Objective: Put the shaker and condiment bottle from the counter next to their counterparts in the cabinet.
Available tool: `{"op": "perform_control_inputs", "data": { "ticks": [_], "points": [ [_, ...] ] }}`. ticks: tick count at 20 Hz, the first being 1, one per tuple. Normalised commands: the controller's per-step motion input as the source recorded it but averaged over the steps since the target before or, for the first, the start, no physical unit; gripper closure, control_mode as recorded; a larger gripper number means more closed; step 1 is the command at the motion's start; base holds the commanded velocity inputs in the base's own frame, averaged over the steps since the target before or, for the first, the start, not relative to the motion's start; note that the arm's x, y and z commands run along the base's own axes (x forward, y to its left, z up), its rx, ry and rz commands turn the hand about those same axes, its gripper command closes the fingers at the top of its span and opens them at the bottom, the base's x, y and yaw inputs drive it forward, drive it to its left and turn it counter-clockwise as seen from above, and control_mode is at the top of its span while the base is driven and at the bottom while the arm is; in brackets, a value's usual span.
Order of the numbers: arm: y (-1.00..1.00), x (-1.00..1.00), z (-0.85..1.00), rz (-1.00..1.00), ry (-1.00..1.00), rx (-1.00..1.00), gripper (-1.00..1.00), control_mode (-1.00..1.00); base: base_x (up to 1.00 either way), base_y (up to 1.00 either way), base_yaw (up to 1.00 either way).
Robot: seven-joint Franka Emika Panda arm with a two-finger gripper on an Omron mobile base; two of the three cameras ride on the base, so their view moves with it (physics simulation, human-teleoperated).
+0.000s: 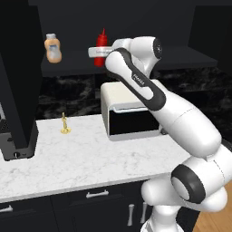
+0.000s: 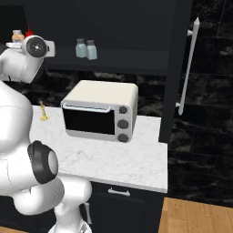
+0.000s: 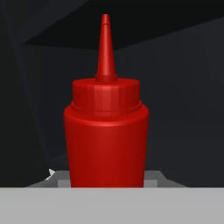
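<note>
Kitchen: toaster oven (image 2: 100,110), marble counter (image 1: 90,158)

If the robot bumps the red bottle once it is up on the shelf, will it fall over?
Probably it tips easily: the condiment bottle is tall and slim with a pointed nozzle, held upright in the gripper at the cabinet shelf. Its smooth, round sides look slippery, so once down it would likely roll. It resembles a squeeze bottle, so it may give a little when pinched.

White marble counter (image 1: 90,158) bearing toaster oven (image 2: 100,111), small brass candlestick (image 1: 65,124), black appliance (image 1: 18,149) at left
</note>
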Motion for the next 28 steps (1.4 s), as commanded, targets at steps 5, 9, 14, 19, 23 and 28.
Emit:
{"op": "perform_control_inputs", "data": {
  "ticks": [5, 9, 14, 19, 23, 28],
  "points": [
    [0.29, 0.38, 0.00, 0.02, 0.00, 0.00, 1.00, -1.00, 0.00, 0.00, 0.00],
    [0.06, 0.45, 0.00, 0.00, 0.00, 0.00, 1.00, -1.00, 0.00, 0.00, 0.00],
    [0.20, 0.39, 0.00, 0.00, 0.00, 0.00, 1.00, -1.00, 0.00, 0.00, 0.00],
    [0.28, 0.27, 0.00, 0.03, 0.03, -0.06, 1.00, -1.00, 0.00, 0.00, 0.00],
    [0.35, 0.28, -0.02, 0.05, 0.00, -0.05, 1.00, -1.00, 0.00, 0.00, 0.00],
    [0.29, 0.46, -0.07, 0.07, 0.00, 0.00, 1.00, -1.00, 0.00, 0.00, 0.00]
  ]
}}
